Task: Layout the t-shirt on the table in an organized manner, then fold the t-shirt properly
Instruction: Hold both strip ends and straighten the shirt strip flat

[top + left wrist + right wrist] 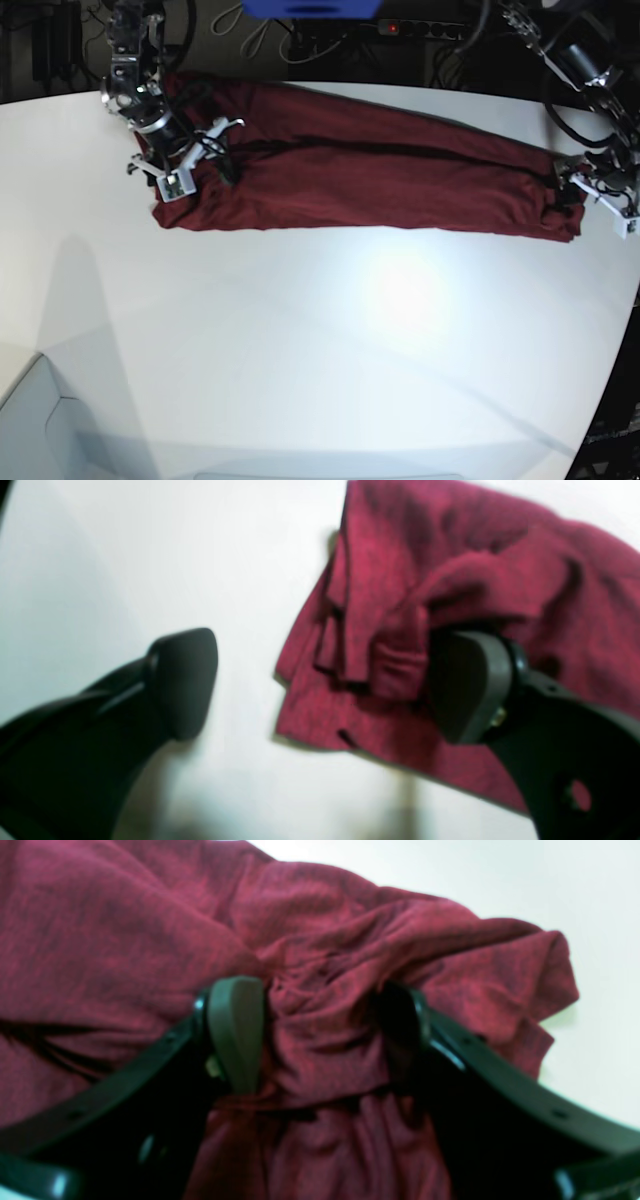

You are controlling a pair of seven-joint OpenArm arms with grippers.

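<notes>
The dark maroon t-shirt lies stretched into a long wrinkled band across the far part of the white table. At its left end in the base view, my right gripper is part open over it. In the right wrist view a bunched fold of the t-shirt lies between the parted fingers of that gripper. My left gripper stands at the band's other end. In the left wrist view it is wide open. The crumpled t-shirt end lies against the right finger, and the left finger is over bare table.
Cables and a power strip run behind the table's far edge, beside a blue object. The table's curved edge falls away at the right, close to my left arm. Bare white tabletop spreads in front of the shirt.
</notes>
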